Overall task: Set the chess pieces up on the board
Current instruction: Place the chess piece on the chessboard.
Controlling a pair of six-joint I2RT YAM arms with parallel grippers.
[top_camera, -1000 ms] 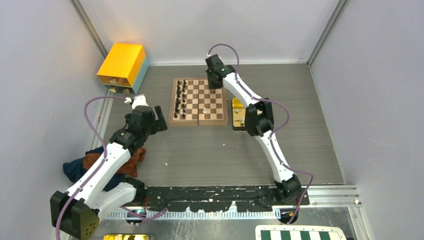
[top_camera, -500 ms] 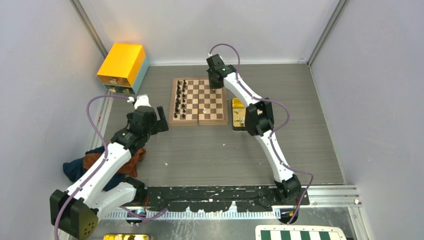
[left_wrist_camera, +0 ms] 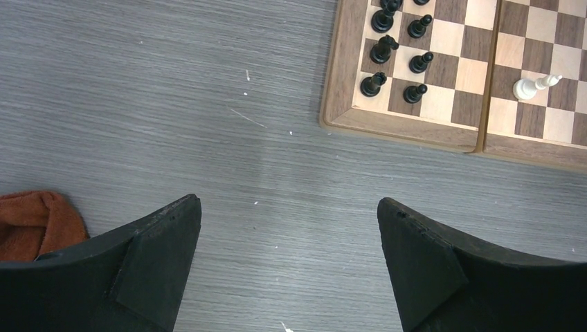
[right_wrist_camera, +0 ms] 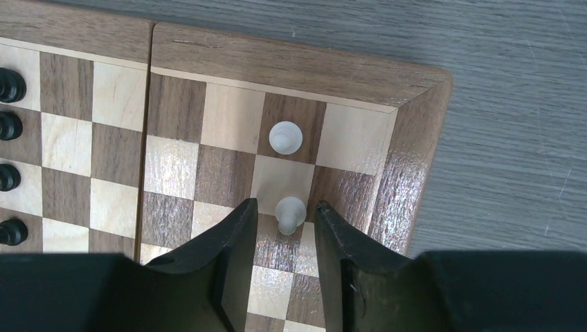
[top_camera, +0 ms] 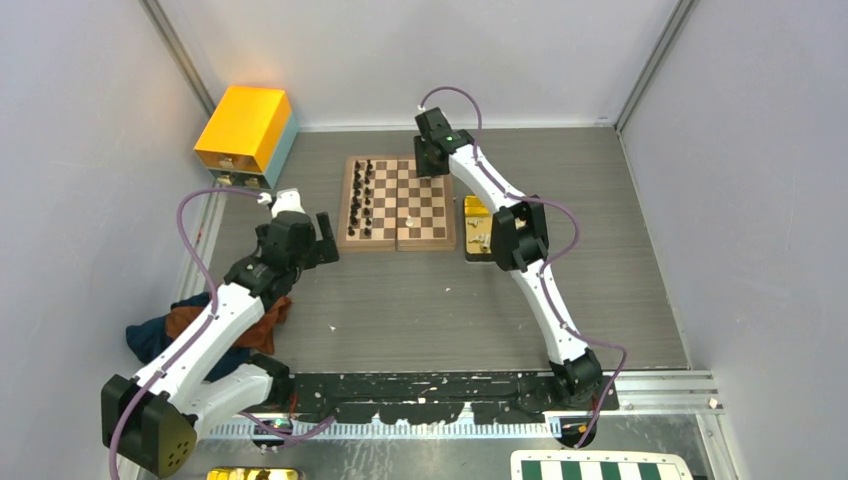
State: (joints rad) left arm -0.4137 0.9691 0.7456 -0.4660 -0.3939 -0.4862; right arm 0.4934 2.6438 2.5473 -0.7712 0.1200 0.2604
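The wooden board (top_camera: 343,205) lies at the table's far middle. Black chess pieces (top_camera: 362,195) fill its two left columns, and one white piece (top_camera: 408,218) sits near its front edge. My right gripper (top_camera: 430,165) hovers over the far right corner. In the right wrist view the board (right_wrist_camera: 291,66) shows a white pawn (right_wrist_camera: 289,211) standing between the tips of my right gripper (right_wrist_camera: 285,207), open with a gap on each side. A second white pawn (right_wrist_camera: 284,136) stands one square further. My left gripper (left_wrist_camera: 289,202) is wide open and empty over bare table, left of the board (left_wrist_camera: 415,135).
A yellow box (top_camera: 245,130) stands at the back left. A gold tray (top_camera: 477,228) lies against the board's right side. Orange and blue cloth (top_camera: 200,325) is bunched under the left arm. A green-and-white checkered board (top_camera: 600,468) shows at the bottom edge.
The left gripper has crept a little to the right, towards the board. The right gripper has edged slightly right over the far corner and its jaws have parted.
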